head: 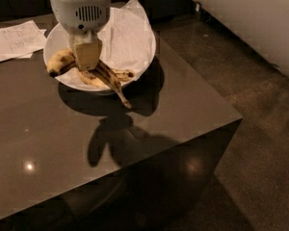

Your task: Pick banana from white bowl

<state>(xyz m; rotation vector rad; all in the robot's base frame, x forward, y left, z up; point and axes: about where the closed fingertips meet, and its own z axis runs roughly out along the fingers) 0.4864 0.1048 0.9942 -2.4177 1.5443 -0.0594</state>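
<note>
My gripper (86,61) hangs over the left half of the white bowl (150,57) and is shut on the banana (58,62). The banana is long, yellow and heavily brown-streaked. Its plump dark end sticks out to the left of the fingers, and its thin dark stem (124,99) reaches past the bowl's near rim. It seems held slightly above the bowl's bottom. A second, shorter banana (118,74) lies in the bowl behind it. Crinkled white paper (125,32) lines the bowl.
The bowl stands at the back of a dark glossy table (62,148), whose right corner (240,119) drops to a dark speckled floor (260,143). White paper sheets with writing (14,40) lie left of the bowl. A white wall (260,18) stands at the upper right.
</note>
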